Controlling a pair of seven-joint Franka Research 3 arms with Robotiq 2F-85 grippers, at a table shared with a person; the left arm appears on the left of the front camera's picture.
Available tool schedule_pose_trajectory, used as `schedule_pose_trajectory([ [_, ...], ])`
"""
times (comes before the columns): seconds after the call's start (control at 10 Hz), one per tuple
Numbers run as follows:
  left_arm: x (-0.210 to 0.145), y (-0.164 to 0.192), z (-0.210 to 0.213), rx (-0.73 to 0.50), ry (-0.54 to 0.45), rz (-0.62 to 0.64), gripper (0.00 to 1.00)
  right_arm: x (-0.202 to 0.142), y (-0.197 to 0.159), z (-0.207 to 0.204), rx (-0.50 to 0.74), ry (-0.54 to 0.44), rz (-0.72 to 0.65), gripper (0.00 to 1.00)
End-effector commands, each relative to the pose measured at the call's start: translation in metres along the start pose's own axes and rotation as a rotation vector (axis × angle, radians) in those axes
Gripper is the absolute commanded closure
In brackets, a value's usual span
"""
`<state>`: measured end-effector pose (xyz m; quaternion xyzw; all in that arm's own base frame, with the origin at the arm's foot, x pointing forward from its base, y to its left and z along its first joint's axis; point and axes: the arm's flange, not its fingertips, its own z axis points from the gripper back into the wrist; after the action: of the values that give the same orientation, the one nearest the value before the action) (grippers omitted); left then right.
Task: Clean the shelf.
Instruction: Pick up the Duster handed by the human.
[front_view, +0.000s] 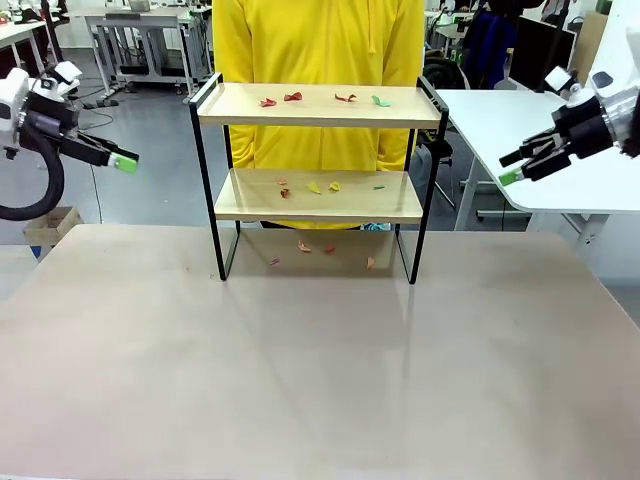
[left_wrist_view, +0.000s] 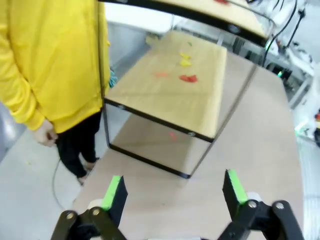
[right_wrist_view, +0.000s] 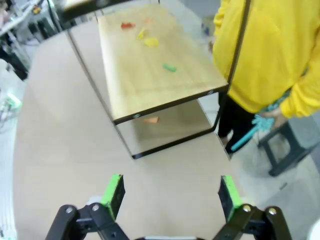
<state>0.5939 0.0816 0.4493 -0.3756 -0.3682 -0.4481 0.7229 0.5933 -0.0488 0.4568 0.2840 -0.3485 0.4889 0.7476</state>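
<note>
1. Front view. We find the shelf (front_view: 320, 213) standing upright at the far middle of the table (front_view: 320, 380), directly in front of a person (front_view: 318, 40) in a yellow top.
   - Its top board (front_view: 230, 105) carries a row of small coloured scraps (front_view: 292, 97), red ones and a green one.
   - Its lower board (front_view: 250, 195) carries several more (front_view: 314, 187).
   - A few (front_view: 303, 246) lie on the table beneath the shelf.
2. Front view, arms. The left gripper (front_view: 122, 160) hangs in the air off the shelf's left side and the right gripper (front_view: 508, 168) off its right side. Both are well apart from the shelf and touch nothing. From this angle we cannot judge how far their fingers are spread.
3. Left wrist view. The left gripper (left_wrist_view: 174, 182) has its fingers spread wide with nothing between them.
   - It looks down on one end of the shelf (left_wrist_view: 165, 107), where red and yellow scraps (left_wrist_view: 188, 78) sit on the lower board.
   - The person's hand (left_wrist_view: 46, 134) hangs at their side, empty as far as we can tell.
4. Right wrist view. The right gripper (right_wrist_view: 170, 185) likewise has its fingers wide and empty, facing the other end of the shelf (right_wrist_view: 150, 85).
   - Yellow, orange and green scraps (right_wrist_view: 150, 42) lie on the lower board, and one orange scrap (right_wrist_view: 151, 119) lies on the table under it.
   - The person's other hand (right_wrist_view: 272, 116) holds a teal object (right_wrist_view: 250, 132) that we cannot identify.
5. Assessment. In our judgement no cleaning is evident. Both boards carry debris, and neither gripper has a tool or any contact with the shelf, so the whole task is left to do.
</note>
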Motion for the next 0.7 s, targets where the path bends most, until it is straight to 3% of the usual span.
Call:
schedule_pose_trajectory([
  [0.0, -0.011, 0.065, 0.005, -0.044, -0.113, -0.019, 0.0, -0.016, -0.06, -0.002, 0.097, -0.187, 0.029, 0.0],
  [0.1, -0.03, 0.07, 0.003, -0.151, -0.204, -0.065, 0.0, -0.031, -0.066, -0.01, 0.135, -0.276, 0.059, 0.0],
  [0.6, -0.092, 0.054, -0.019, -0.136, -0.352, -0.297, 0.0, -0.086, -0.066, -0.019, 0.138, -0.47, 0.24, 0.0],
])
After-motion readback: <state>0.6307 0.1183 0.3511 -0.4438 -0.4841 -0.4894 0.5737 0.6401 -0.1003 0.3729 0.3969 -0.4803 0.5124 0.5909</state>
